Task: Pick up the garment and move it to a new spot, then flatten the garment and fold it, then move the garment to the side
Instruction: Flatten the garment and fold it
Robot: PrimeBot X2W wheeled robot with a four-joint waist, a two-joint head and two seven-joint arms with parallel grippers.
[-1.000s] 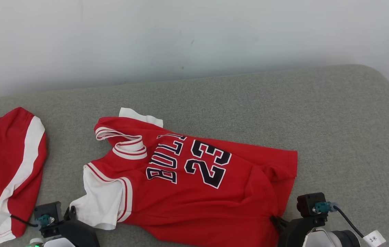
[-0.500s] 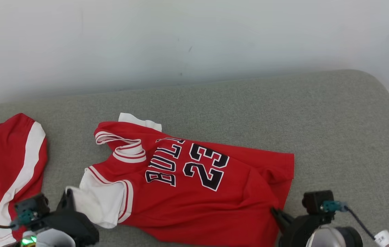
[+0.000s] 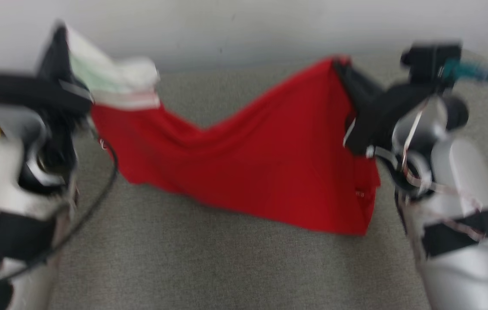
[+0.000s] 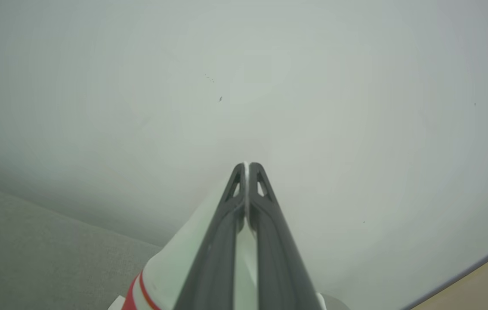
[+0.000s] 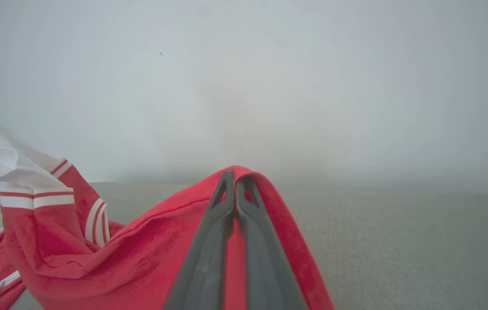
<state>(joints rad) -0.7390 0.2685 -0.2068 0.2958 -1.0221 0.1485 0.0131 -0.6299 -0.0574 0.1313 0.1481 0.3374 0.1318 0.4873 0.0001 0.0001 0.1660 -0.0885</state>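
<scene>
The soft, light garment (image 3: pixel 244 172), judged apt to sag and best taken at its edges, is held above the grey cushion (image 3: pixel 209 267), white sleeve (image 3: pixel 110 77) clamped in the left pincer (image 4: pixel 246 167), red hem (image 5: pixel 278 206) in the right pincer (image 5: pixel 235 175).

My left gripper (image 3: pixel 60 36): pinching the white sleeve (image 3: pixel 112 73).
My right gripper (image 3: pixel 339 66): pinching the red hem (image 3: pixel 328 79).
Garment (image 3: pixel 248 163): sagging between them.

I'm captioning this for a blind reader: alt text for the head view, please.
A red jersey hangs over a grey cushion, sagging between the left gripper, which pinches its white sleeve, and the right gripper, which pinches a red edge. The picture is blurred.
</scene>
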